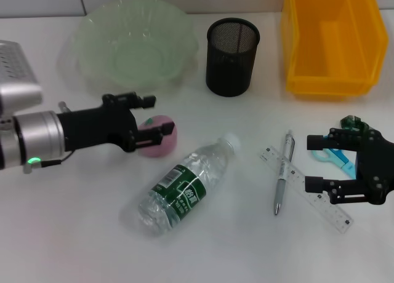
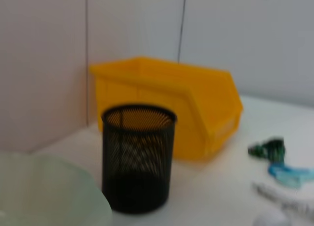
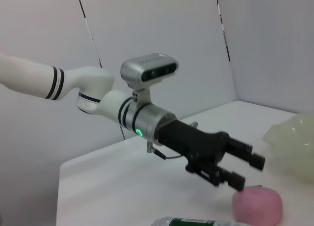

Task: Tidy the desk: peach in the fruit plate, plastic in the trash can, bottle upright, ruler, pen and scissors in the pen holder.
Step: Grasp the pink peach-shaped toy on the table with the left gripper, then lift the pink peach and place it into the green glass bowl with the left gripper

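Observation:
My left gripper is open, its fingers just above and beside the pink peach. The right wrist view shows this gripper open, slightly above the peach and apart from it. A clear bottle with a green label lies on its side in the middle. The pen and the clear ruler lie right of it. My right gripper is open over the blue-handled scissors. A dark green crumpled plastic piece lies just behind the scissors.
The pale green fruit plate stands at the back left, the black mesh pen holder at the back middle, and the yellow bin at the back right. The left wrist view shows the holder and the bin.

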`<state>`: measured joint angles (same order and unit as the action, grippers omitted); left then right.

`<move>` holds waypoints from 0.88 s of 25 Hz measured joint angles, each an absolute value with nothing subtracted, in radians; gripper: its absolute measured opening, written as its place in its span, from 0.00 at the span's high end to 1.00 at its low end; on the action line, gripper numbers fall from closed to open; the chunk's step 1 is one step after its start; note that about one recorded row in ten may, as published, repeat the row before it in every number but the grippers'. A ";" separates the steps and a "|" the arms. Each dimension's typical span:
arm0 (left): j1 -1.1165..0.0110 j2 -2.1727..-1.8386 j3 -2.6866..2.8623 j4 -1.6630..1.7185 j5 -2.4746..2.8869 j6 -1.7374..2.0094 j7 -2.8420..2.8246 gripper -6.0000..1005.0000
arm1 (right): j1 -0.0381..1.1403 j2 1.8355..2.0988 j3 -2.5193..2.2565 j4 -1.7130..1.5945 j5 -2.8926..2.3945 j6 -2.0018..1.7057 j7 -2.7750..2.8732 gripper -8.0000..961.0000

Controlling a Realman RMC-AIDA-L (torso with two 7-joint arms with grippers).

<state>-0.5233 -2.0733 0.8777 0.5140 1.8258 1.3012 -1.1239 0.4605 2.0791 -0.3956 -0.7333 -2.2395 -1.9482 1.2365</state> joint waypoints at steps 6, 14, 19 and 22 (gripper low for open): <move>-0.535 -2.078 1.024 0.507 1.825 1.162 -1.135 0.27 | 0.454 2.079 -0.394 -0.732 -2.240 -1.948 1.238 0.15; -0.543 -2.077 1.041 0.507 1.828 1.101 -1.142 0.45 | 0.454 2.078 -0.394 -0.731 -2.240 -1.950 1.240 0.15; -0.544 -2.077 1.041 0.509 1.828 1.093 -1.143 0.66 | 0.454 2.078 -0.395 -0.729 -2.240 -1.950 1.241 0.15; -0.544 -2.077 1.050 0.517 1.826 1.098 -1.166 0.73 | 0.453 2.078 -0.394 -0.729 -2.240 -1.949 1.241 0.15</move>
<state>-0.5443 -2.0773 1.0497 0.5173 1.8263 1.0981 -1.1659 0.4535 2.0784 -0.3945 -0.7286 -2.2396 -1.9490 1.2410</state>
